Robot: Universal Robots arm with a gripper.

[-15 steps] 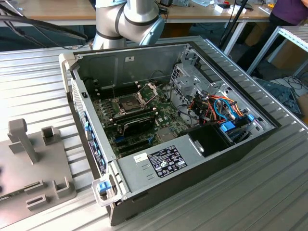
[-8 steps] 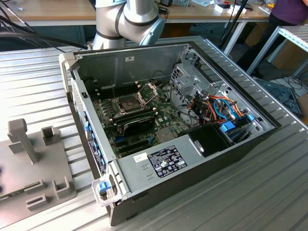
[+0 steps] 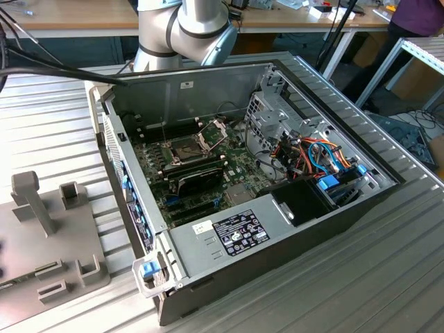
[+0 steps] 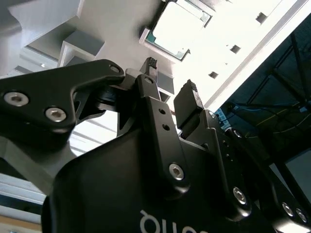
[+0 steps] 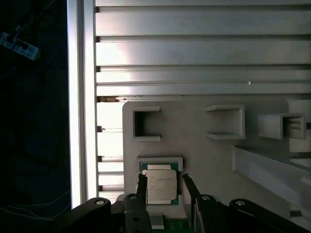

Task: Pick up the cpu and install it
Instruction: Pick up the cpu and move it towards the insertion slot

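Observation:
The cpu (image 5: 161, 187), a small square chip with a silvery top, lies flat in a square recess of a pale grey fixture plate (image 5: 209, 155). My gripper (image 5: 165, 188) hangs above it, open, and its two black fingers (image 5: 142, 187) stand either side of the chip as seen in the first wrist view. The second wrist view looks up along the gripper (image 4: 170, 80) and shows the cpu (image 4: 177, 29) still some way beyond the fingertips (image 4: 189, 93), with nothing held. In the exterior view the dark socket (image 3: 186, 149) on the green motherboard (image 3: 239, 166) has its metal frame (image 3: 214, 130) hinged up.
The open computer case (image 3: 229, 232) lies on a ribbed aluminium table (image 5: 194, 48). A black oblong module (image 3: 198, 182) sits just below the socket, and cables and a drive cage (image 3: 277, 111) fill the case's right side. The grey fixture (image 3: 41, 257) has raised posts and pockets (image 5: 226, 121).

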